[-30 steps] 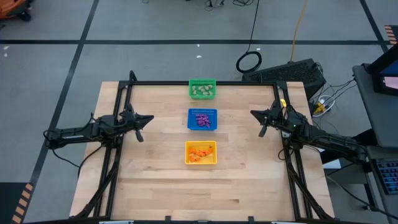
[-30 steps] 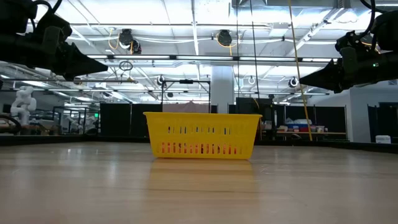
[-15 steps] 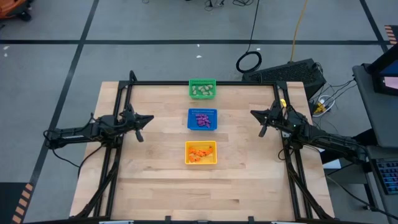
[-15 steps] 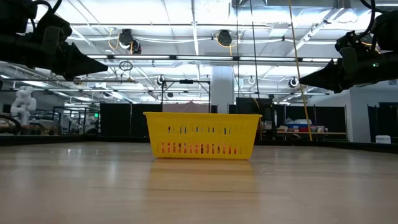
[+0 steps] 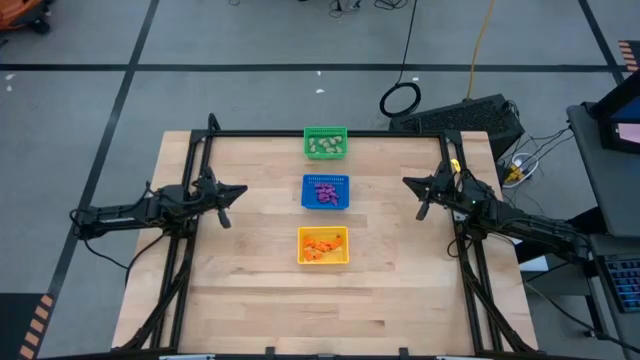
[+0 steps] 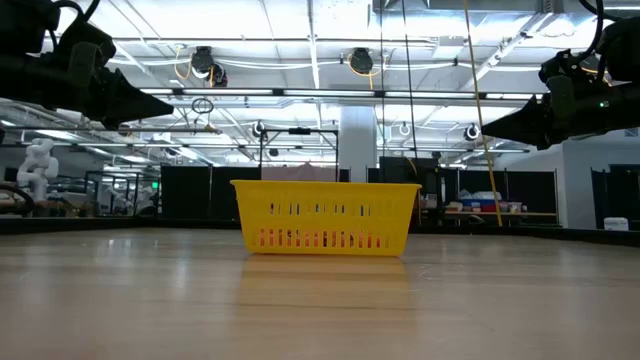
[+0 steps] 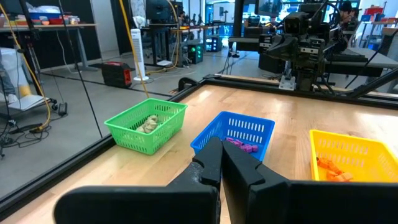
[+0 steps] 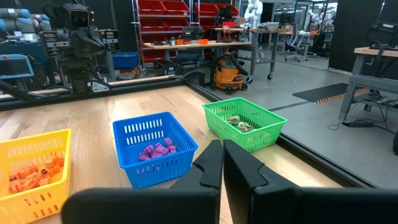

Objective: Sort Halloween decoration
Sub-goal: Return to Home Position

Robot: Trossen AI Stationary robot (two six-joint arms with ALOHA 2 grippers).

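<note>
trinkets (image 5: 324, 192) between left pincer (image 5: 241, 190), right pincer (image 5: 406, 182)

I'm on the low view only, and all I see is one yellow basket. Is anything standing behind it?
Observer: Yes. The yellow basket hides a blue basket, and a green basket stands beyond that, all in one row.
Operator: What's inside those two?
Observer: Purple trinkets in the blue one, pale beige-green trinkets in the green one.
Operator: Are the arms carrying anything?
Observer: No. The left gripper and the right gripper each have their fingers shut on nothing, and they hang over opposite sides of the table.
</note>
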